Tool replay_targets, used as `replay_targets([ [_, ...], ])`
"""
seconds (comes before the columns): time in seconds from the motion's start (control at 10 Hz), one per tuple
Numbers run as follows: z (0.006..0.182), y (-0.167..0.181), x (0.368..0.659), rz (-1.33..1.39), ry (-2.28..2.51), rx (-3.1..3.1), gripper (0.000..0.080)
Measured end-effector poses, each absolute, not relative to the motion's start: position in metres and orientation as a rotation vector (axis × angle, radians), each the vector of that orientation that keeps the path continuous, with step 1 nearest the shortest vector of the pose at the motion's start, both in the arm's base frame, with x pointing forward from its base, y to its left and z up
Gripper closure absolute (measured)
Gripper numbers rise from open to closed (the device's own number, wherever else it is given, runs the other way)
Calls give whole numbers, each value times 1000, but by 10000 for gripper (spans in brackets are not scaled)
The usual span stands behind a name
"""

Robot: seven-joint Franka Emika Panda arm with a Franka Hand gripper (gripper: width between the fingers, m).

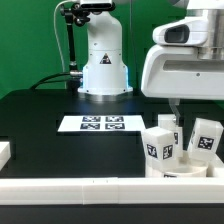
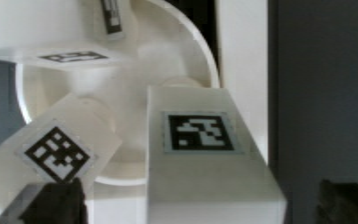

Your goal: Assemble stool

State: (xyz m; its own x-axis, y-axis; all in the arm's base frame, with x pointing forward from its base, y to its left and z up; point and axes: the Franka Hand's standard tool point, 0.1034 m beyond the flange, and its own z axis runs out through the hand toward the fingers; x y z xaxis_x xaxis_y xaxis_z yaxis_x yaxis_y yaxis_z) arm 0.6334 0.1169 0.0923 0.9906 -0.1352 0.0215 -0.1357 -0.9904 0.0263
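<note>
The white round seat [image 1: 190,172] lies at the exterior view's lower right, by the front rail. Three white tagged legs stand on it: one at the front left [image 1: 158,148], one at the right [image 1: 205,140] and one behind [image 1: 170,124]. My gripper [image 1: 176,116] hangs just above them. In the wrist view the seat's rim [image 2: 190,50] curves past a leg with a square tag [image 2: 202,135]. That leg stands between my two dark fingertips [image 2: 44,204], apart from both. A second leg [image 2: 55,150] leans beside it and a third [image 2: 69,57] shows farther off. The gripper [image 2: 194,206] is open.
The marker board [image 1: 100,124] lies flat mid-table on the black surface. The arm's white base [image 1: 103,65] stands at the back. A white border rail [image 1: 90,190] runs along the front and a rail piece [image 1: 5,152] sits at the exterior view's left.
</note>
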Motion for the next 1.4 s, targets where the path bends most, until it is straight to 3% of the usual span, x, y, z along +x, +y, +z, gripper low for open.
replay_targets([
  [0.1, 92, 116, 634, 32, -213, 3106, 163],
  [0.3, 92, 116, 634, 36, -214, 3107, 464],
  [0.7, 92, 116, 634, 36, -264, 3103, 463],
  [1.4, 91, 111, 632, 50, -1338, 2869, 462],
])
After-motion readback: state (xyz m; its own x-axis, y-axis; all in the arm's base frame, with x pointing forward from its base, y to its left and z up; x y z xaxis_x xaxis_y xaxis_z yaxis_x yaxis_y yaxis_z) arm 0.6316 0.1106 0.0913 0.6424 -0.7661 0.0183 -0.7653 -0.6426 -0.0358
